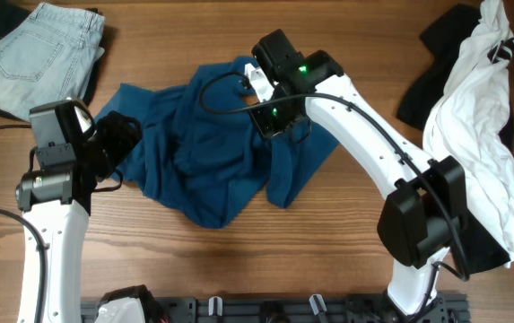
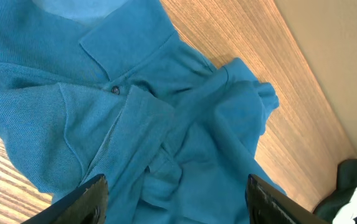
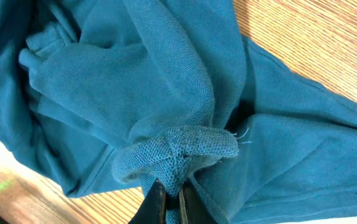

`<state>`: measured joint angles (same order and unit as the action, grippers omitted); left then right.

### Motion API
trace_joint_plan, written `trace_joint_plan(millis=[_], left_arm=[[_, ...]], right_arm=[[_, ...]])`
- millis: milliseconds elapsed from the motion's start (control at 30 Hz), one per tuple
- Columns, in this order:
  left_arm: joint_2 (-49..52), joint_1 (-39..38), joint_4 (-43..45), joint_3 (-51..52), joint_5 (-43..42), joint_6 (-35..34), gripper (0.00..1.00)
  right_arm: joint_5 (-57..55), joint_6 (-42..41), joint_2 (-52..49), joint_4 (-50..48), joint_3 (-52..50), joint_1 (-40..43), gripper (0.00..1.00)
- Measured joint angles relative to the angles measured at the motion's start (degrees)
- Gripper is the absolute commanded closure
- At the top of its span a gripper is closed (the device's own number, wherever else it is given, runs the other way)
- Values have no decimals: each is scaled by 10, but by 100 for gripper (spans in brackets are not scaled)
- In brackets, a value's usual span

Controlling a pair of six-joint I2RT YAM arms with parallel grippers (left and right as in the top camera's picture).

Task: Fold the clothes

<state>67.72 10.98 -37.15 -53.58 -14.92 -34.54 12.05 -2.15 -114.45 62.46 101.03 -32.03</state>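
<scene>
Teal shirt (image 1: 221, 170) crumpled, ribbed fold pinched in right tool (image 3: 171, 200), left tool (image 2: 175, 198) spread, mostly cropped out

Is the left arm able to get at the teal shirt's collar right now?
Probably yes: the left gripper stands open over the shirt, and the collar lies uncovered ahead of it, nothing in between.
</scene>
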Motion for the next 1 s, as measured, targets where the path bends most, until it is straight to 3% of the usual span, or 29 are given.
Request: trace_joint_plan(millis=[400, 1000], left_arm=[[0, 0, 0, 0, 0, 0, 30], [0, 0, 0, 0, 0, 4, 29]], right_arm=[[-40, 3, 12, -8, 0, 0, 96], [-138, -2, 197, 48, 0, 0, 96]])
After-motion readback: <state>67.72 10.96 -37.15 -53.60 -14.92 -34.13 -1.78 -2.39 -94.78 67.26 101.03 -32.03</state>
